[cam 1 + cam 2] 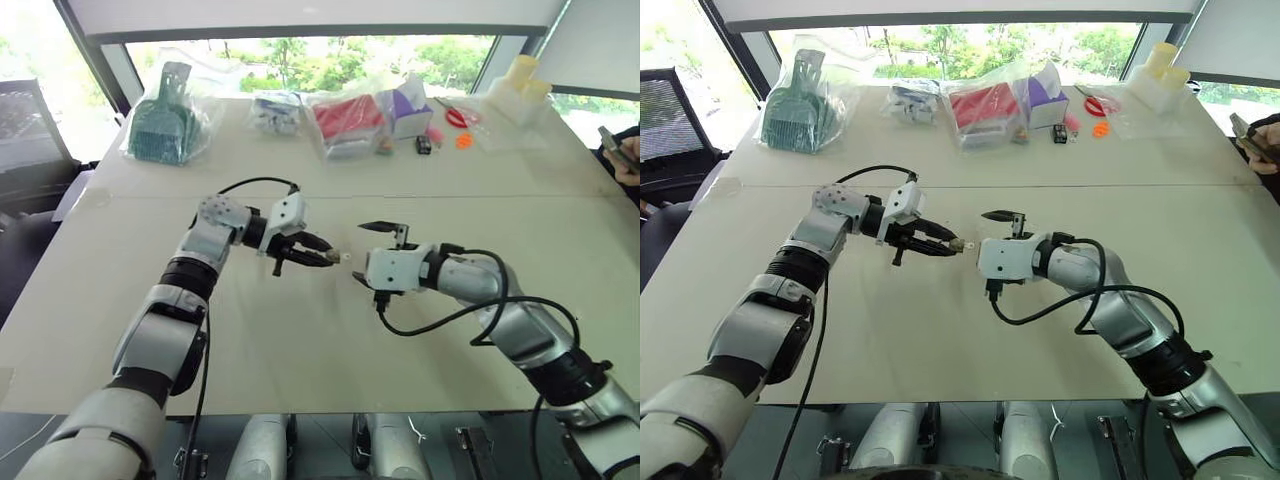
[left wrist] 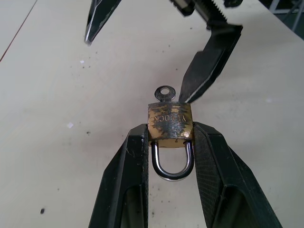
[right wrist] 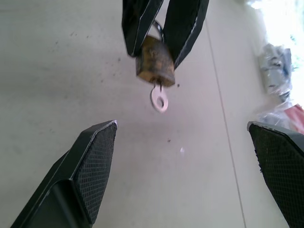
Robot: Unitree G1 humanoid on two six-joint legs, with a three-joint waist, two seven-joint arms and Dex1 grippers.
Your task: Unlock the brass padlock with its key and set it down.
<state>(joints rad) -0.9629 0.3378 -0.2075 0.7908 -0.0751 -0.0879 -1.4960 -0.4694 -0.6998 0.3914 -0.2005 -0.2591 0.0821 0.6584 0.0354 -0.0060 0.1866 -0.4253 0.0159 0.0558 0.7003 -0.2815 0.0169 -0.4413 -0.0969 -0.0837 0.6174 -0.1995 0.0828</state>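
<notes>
- Left pincer is clenched on the brass padlock, held in the air over the middle of the surface, shackle back between the fingers, key sticking out of the body's far end.
- Right pincer is released, jaws wide, facing the key's ring from just beside it.
- Step in hand, as I judge it: bringing the right pincer onto the key (not gripped yet).
- Next move calls for closing on that small ring squarely, then a wrist roll to turn it while the left one holds firm.
</notes>
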